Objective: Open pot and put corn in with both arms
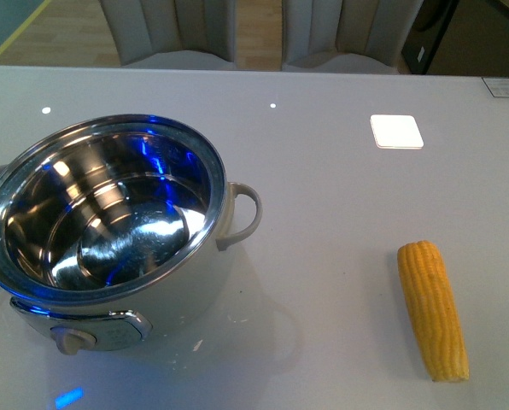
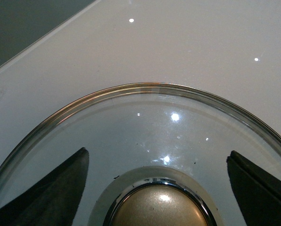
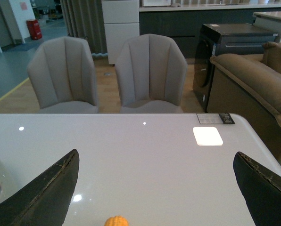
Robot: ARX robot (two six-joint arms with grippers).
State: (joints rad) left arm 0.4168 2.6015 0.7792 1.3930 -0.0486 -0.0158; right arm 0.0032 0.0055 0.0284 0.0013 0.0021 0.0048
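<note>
The pot (image 1: 213, 275) stands uncovered at the left of the white table, its shiny inside bare, with a pale side handle (image 1: 246, 213) and a beige front knob (image 1: 70, 340). The corn (image 1: 432, 307) lies on the table to its right, tapered end toward me. Neither arm shows in the front view. In the left wrist view my left gripper (image 2: 157, 153) is open over a glass lid (image 2: 145, 106) lying flat on the table, one finger on each side of its gold knob (image 2: 157, 207). My right gripper (image 3: 155, 153) is open above the table, on the near side of the corn.
A white square reflection shows on the table behind the corn, and a small label (image 1: 504, 86) sits at the far right corner. Two grey chairs (image 3: 107, 70) stand behind the table's far edge, with a brown sofa (image 3: 253, 80) to the right.
</note>
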